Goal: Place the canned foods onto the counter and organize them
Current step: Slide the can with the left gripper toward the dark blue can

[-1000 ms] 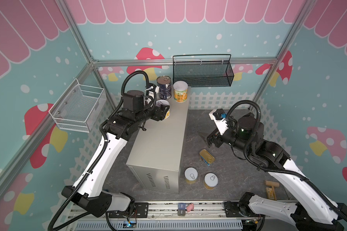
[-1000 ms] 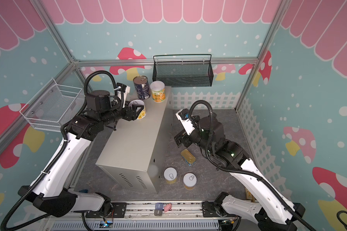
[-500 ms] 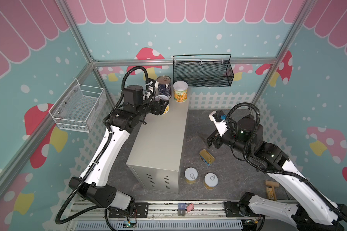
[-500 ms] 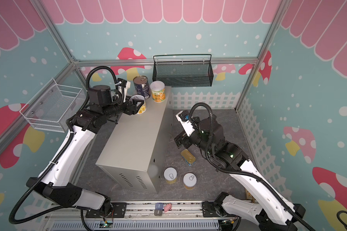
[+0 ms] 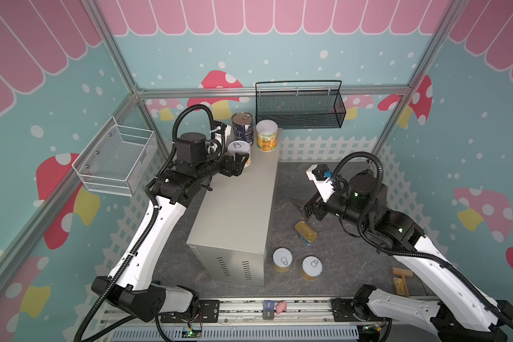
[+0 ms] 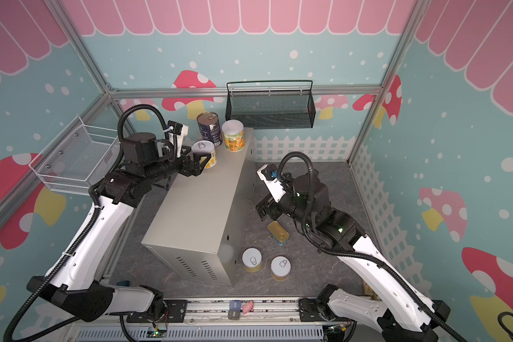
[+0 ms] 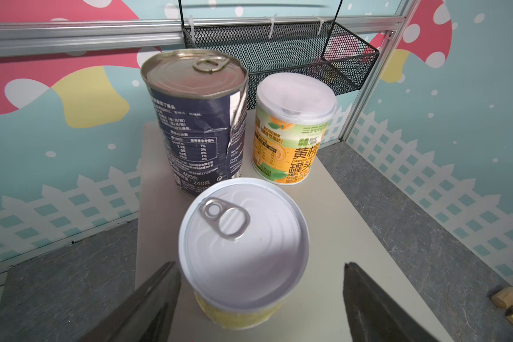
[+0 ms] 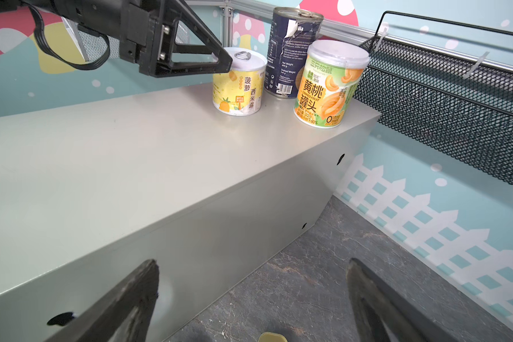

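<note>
Fig.: your L gripper (image 7: 259, 268) stands parted around the pineapple can (image 7: 243, 242), upright on the counter (image 5: 237, 207), far end, beside navy can (image 5: 242, 128) & peach can (image 5: 266, 139). R gripper (image 8: 253, 262): wide, empty. 2 short cans (image 5: 282, 259) & gold tin (image 5: 305, 233) on floor (image 5: 308, 183).

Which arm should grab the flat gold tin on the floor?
Right. The right fingers, open, hang near the flat gold-topped rectangular tin; the left fingers are over the beige metal box.

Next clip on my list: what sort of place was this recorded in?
Most likely a staged robot test cell, not a real kitchen or shop. It has printed mushroom-pattern wall panels on silver aluminium framing, and a tall beige-grey metal box stands in as the counter.
</note>
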You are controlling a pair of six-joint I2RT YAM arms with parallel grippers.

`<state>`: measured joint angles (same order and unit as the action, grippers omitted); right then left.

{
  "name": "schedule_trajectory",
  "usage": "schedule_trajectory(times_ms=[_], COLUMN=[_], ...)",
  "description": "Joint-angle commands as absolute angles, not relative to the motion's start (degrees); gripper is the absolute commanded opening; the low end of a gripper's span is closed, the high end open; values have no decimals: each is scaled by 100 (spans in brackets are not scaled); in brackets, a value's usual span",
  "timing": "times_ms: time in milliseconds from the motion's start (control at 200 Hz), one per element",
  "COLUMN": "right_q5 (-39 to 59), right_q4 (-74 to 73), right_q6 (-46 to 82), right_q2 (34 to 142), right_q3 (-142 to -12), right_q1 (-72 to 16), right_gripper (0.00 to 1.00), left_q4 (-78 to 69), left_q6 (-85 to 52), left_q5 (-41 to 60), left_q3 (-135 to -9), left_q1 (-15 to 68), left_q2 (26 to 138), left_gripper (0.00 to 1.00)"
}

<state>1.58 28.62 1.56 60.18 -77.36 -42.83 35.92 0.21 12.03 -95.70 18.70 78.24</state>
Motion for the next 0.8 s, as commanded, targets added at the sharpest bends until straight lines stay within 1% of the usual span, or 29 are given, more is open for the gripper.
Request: schedule_trajectory(times_ms=[0, 485, 640, 796], right_q5=[321, 490, 497, 484], right_q4=[2725, 2641, 2674, 2668], right_q6=[238, 534, 550, 564], right_q2=[6107, 6266, 6320, 6376], right_q3=[-7900, -8084, -8189, -8246], right_q1=[-4315, -4311, -4316, -4316], right_gripper=[99, 99, 99, 99], left_q4=[3306, 2850, 2746, 2604], left_q6=[9, -45, 13, 32], left_q5=[1182, 913, 916, 912], left_q3=[-9236, -8839, -8766, -8711], left_q1=[1828, 1835, 1832, 1811], left_q2=[7668, 7735, 7795, 7855], left_gripper=[87, 86, 84, 80])
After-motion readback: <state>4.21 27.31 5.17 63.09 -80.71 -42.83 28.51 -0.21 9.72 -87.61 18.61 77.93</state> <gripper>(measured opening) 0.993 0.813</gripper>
